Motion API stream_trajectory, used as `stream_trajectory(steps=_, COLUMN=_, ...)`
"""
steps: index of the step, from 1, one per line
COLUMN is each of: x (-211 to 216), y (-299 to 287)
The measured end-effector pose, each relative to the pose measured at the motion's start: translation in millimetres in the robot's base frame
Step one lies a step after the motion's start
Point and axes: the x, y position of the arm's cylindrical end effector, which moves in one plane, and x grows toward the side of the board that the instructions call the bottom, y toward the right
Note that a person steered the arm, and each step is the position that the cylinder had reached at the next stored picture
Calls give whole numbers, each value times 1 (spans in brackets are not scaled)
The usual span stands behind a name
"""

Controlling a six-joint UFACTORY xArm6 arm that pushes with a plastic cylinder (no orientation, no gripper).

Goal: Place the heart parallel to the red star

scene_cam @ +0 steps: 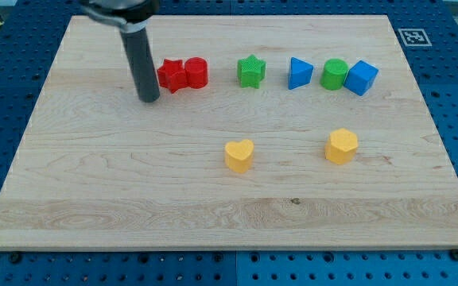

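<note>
My tip (149,98) rests just beside the red star (169,76); I carry no claw. The tabletop (94,191) holds eight blocks: two red, two green, two blue near its far edge, two yellow nearer the middle, including the yellow heart (238,155).

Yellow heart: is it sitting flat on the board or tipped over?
Flat. The yellow heart shows its heart-shaped top face upward and rests squarely on the board, apart from every other block. My tip is far off, beside the red star.

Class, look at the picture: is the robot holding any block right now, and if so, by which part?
Nothing is held. My tip only pushes; it stands just left of the red star, with the yellow heart lying apart.
</note>
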Motion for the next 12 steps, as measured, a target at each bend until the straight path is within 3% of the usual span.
stream_trajectory(steps=2, x=121, y=45)
stream_trajectory(steps=4, x=187, y=206)
stream_trajectory(steps=5, x=187, y=249)
stream_trajectory(steps=6, x=174, y=237)
stream_trajectory(steps=10, x=98, y=112)
stream_trajectory(steps=12, x=81, y=87)
